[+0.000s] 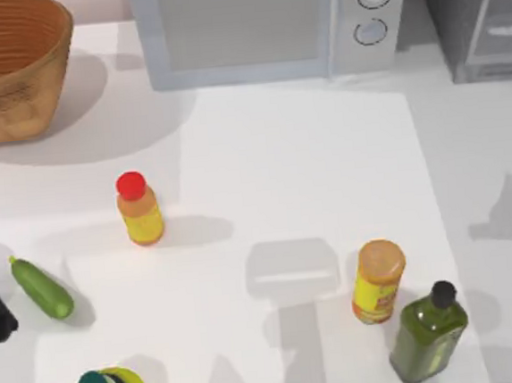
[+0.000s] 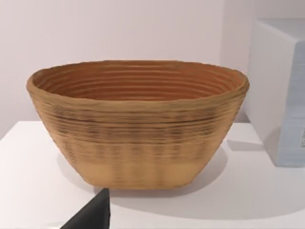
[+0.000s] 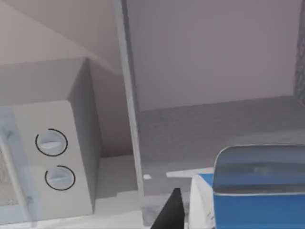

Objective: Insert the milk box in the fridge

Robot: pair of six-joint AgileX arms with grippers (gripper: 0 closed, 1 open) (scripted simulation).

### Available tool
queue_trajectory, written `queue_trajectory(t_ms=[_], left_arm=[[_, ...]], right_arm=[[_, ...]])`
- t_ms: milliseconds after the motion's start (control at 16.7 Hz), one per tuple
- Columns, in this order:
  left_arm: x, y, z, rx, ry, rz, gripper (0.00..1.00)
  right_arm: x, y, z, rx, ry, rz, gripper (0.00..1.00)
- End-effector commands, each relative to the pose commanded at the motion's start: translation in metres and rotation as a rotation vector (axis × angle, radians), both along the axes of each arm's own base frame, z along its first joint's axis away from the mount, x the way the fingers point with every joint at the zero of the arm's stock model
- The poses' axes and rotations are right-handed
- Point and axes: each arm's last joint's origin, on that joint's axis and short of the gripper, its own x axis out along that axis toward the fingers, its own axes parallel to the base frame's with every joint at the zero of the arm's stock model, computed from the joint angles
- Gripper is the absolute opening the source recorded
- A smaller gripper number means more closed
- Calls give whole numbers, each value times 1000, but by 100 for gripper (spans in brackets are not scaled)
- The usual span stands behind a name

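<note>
Milk box (image 3: pixel 259 191) sits close before the right wrist camera, facing the fridge (image 3: pixel 214 119) beside the microwave (image 3: pixel 47 157); finger state: cannot tell.

Milk box (image 3: pixel 259 191) blue; fridge (image 1: pixel 478 15) dark grey; basket (image 1: pixel 7 65) ribbed tan-brown.
</note>
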Motion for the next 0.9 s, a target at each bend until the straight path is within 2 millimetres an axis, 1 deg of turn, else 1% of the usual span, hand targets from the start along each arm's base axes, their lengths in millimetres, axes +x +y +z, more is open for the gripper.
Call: queue_trajectory(t_ms=[180,300,420,540,900], left_arm=[[0,0,0,0,0,0,100],[0,0,0,0,0,0,100],[0,0,0,0,0,0,100],[0,0,0,0,0,0,100],[0,0,0,0,0,0,100]], right_arm=[[-19,-17,-34,-35,-37,-9,0],[-25,-21,-53,-62,-45,24,0],[-26,-23,-67,-79,-40,55,0],[-26,-23,-73,-85,-35,71,0],[-26,-23,-70,-82,-39,72,0]])
